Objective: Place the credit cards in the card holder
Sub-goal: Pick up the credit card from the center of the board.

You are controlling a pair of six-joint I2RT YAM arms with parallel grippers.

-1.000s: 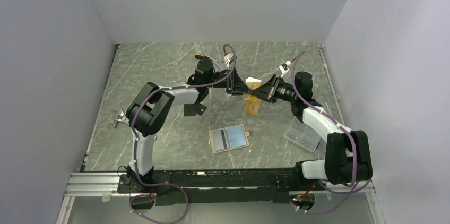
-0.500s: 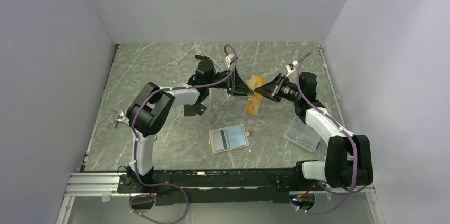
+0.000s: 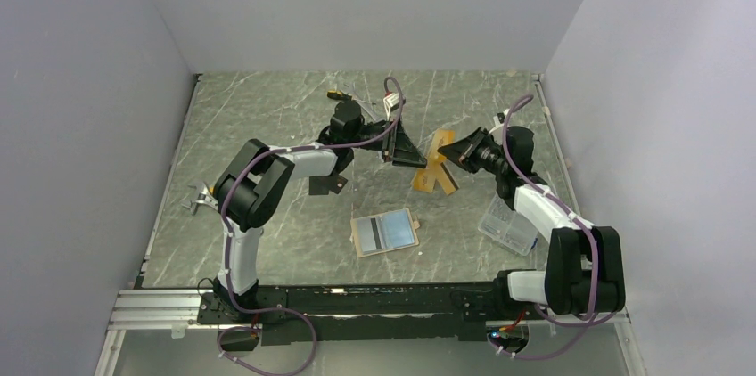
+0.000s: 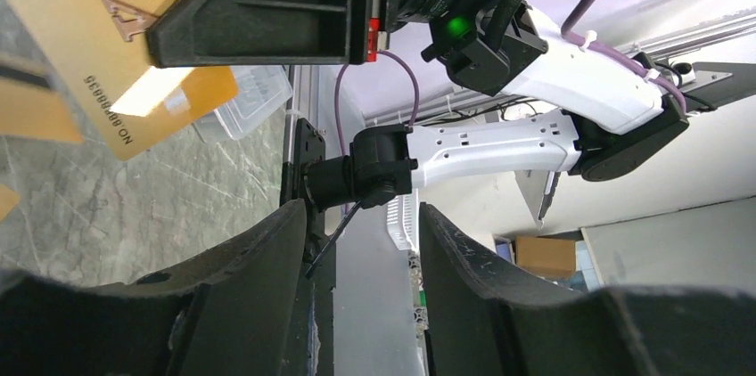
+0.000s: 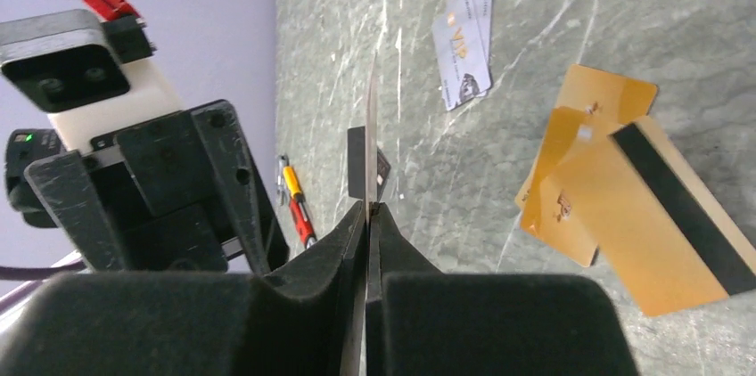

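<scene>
My right gripper (image 3: 452, 150) is shut on an orange credit card (image 3: 438, 145) and holds it above the table; in the right wrist view (image 5: 367, 208) this card (image 5: 371, 118) shows edge-on between the fingers. The same card (image 4: 107, 64) shows in the left wrist view. My left gripper (image 3: 410, 153) faces it, open and empty (image 4: 361, 256). More orange cards (image 3: 426, 180) lie below on the table (image 5: 615, 189). Two silver-grey cards (image 5: 465, 42) lie farther off. A black card (image 3: 328, 184) lies to the left. The tan card holder (image 3: 385, 232) lies open near the front.
A clear plastic box (image 3: 505, 224) stands at the right by my right arm. A red-and-yellow tool (image 5: 298, 202) lies at the back near my left wrist. A metal clip (image 3: 196, 198) lies at the table's left edge.
My right gripper has drawn back to the right with the orange card, away from my left gripper. The two grippers were nose to nose at the card before; now they are apart.
</scene>
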